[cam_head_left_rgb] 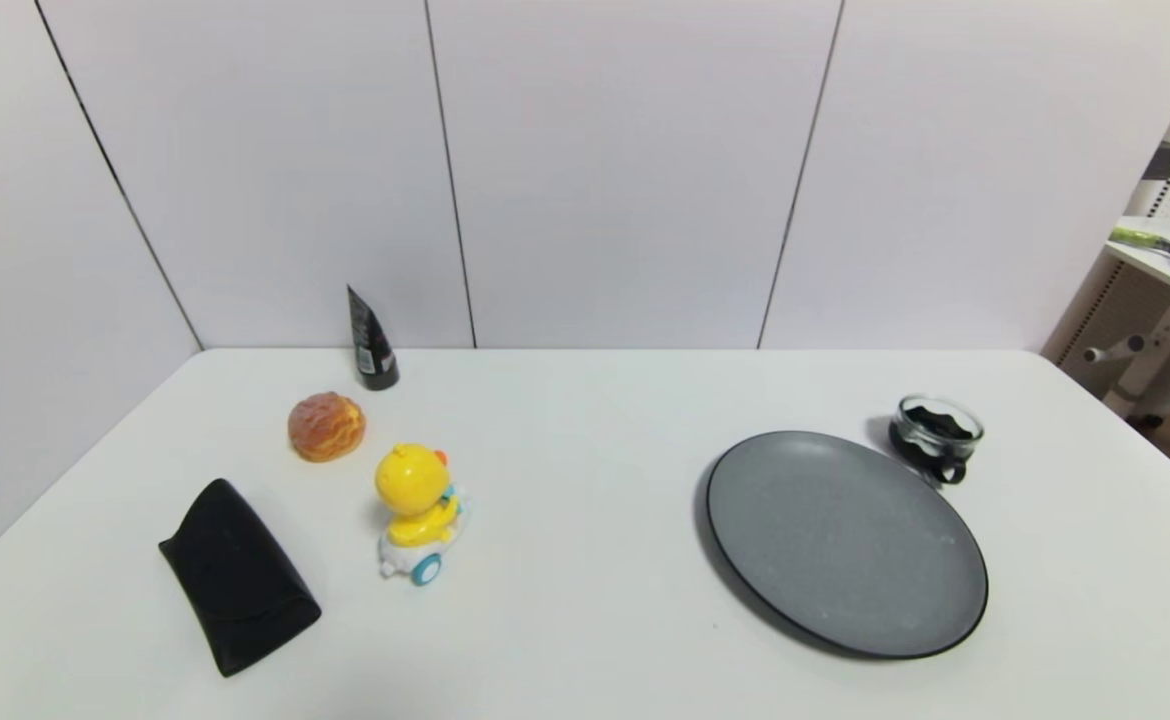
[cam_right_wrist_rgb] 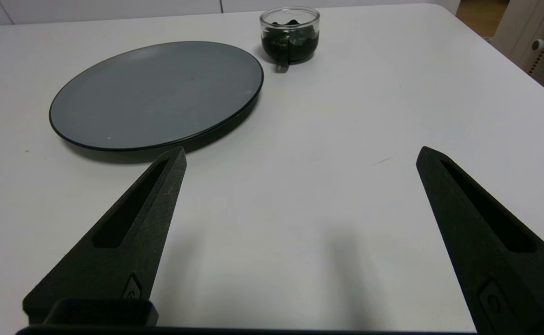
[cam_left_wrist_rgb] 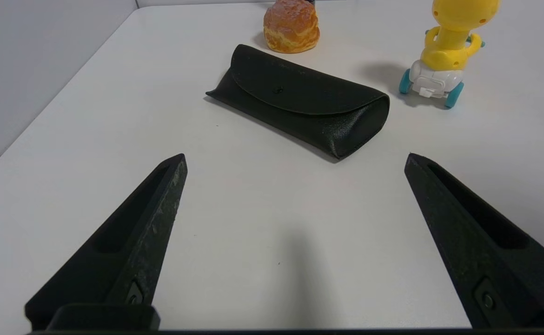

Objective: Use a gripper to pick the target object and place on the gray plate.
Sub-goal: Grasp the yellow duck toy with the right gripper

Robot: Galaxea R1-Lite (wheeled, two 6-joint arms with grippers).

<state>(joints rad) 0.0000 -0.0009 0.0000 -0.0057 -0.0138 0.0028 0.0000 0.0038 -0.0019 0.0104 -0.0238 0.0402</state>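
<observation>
1. On the white table, toward the robot's left, the yellow duck toy stands upright on its white scooter with blue wheels, untouched and apart from everything around it.
2. Nearby lie a black case nearer the robot on the left, an orange-brown bun just behind the duck, and a black tube at the far edge.
3. Well apart to the right sits the gray plate, with nothing on it, and a small glass cup just beside its far rim.
4. Neither arm shows in the head view. The left gripper hangs over bare table short of the case, fingers spread wide and holding nothing; the right gripper hangs near the plate, fingers likewise wide apart.
5. By my reading, the task is at its very start: the approach to the duck has not begun.
6. Next, the left gripper, being the nearer one, would need to pass the case, come down around the duck's body and close on it. The rounded toy on wheels may roll or tip if nudged from one side.
</observation>
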